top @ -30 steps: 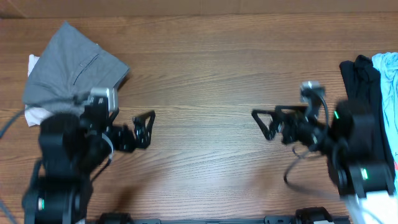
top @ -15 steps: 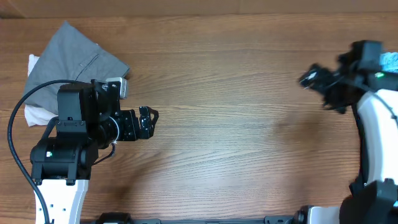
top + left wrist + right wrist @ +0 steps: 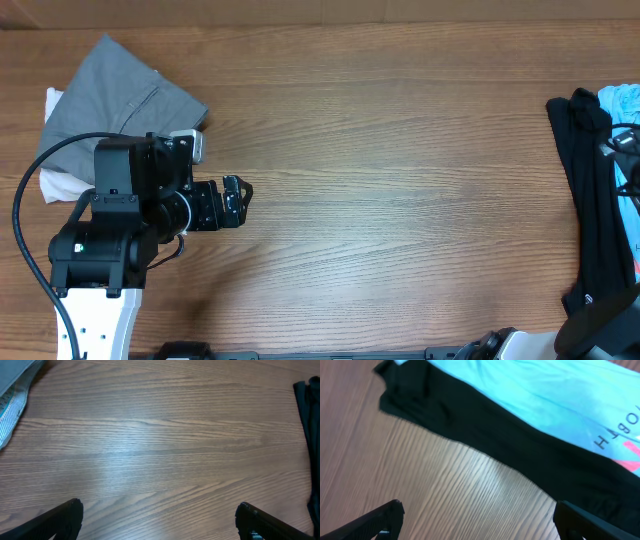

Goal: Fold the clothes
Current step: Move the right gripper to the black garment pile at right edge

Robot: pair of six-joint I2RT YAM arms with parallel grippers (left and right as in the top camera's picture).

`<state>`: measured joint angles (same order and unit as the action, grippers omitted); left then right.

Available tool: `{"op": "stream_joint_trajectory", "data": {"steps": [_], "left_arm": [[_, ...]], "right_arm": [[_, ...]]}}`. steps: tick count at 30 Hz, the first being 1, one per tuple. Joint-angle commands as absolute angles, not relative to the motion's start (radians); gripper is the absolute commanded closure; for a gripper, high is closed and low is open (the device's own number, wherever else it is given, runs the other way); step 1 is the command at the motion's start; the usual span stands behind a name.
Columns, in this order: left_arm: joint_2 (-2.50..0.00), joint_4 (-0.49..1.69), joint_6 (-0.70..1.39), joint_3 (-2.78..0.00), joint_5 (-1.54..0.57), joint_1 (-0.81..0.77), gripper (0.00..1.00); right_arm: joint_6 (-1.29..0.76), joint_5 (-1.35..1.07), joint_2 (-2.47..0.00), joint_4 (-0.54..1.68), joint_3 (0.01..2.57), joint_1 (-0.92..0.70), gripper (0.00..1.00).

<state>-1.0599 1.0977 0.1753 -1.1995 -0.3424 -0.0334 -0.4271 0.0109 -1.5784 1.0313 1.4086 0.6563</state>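
Left claw (image 3: 238, 200): jaws spread fully wide, nothing between them; sits over bare bench at about 9 o'clock in the overhead view, pointing toward 3 o'clock.
Right claw (image 3: 477, 509): jaws spread fully wide, nothing held; in its wrist view it hangs over bare wood just beside the edge of the dark cloth.
Change, right arm: half a second ago it stood over the bench near 2 o'clock, its claw clear of the pile; it has since swung out to the 3 o'clock edge, and only a sliver of it shows from overhead.
Change, left arm: same pose as half a second ago; a second ago its body sat lower, toward 7 o'clock.
Change, clothes: no shift seen in any garment.
Bench (image 3: 400, 210): brown wood grain, count one.
Black garment (image 3: 583, 200): long rumpled strip at 3 o'clock, running from 2 toward 4 o'clock; counted as one mass, folds prevent a surer count.
Light-blue garment (image 3: 626, 105): count one, at 2 to 3 o'clock, lying against the outer side of the black garment; dark lettering and a pink mark show in the right wrist view.
Grey garment (image 3: 115, 100): count one, at 10 o'clock, touching the left arm's wrist end from overhead.
White cloth (image 3: 55, 185): count one, peeking out beneath the grey garment.
Claws: count two.
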Motion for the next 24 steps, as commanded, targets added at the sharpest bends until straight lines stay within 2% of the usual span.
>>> {"op": "stream_joint_trajectory", "data": {"steps": [1,5,10,12,14,17,24], "left_arm": [[-1.065,1.099,0.152,-1.228,-0.309,-0.04,0.0],[-1.065,1.101,0.152,-1.228,-0.257,-0.04,0.0],[-1.065,1.108,0.152,-1.228,-0.252,-0.04,0.0],[-1.065,1.109,0.152,-1.228,-0.252,-0.04,0.0],[-1.065,1.108,0.152,-1.228,-0.251,-0.04,0.0],[-1.065,1.108,0.152,-1.228,-0.251,-0.04,0.0],[-1.065,1.115,0.152,-1.228,-0.251,-0.04,0.0]], "right_arm": [[-0.446,0.056,-1.608,1.013,1.354,0.654,0.0],[-0.446,0.113,-1.683,0.984,1.316,0.646,0.0],[-0.442,0.116,-1.808,0.97,1.31,0.648,0.05],[-0.442,0.115,-1.838,0.965,1.31,0.648,0.12],[-0.442,0.116,-1.86,0.948,1.309,0.648,0.14],[-0.442,0.116,-1.872,0.924,1.308,0.648,0.29],[-0.443,0.158,-1.882,0.873,1.274,0.648,0.31]]}}
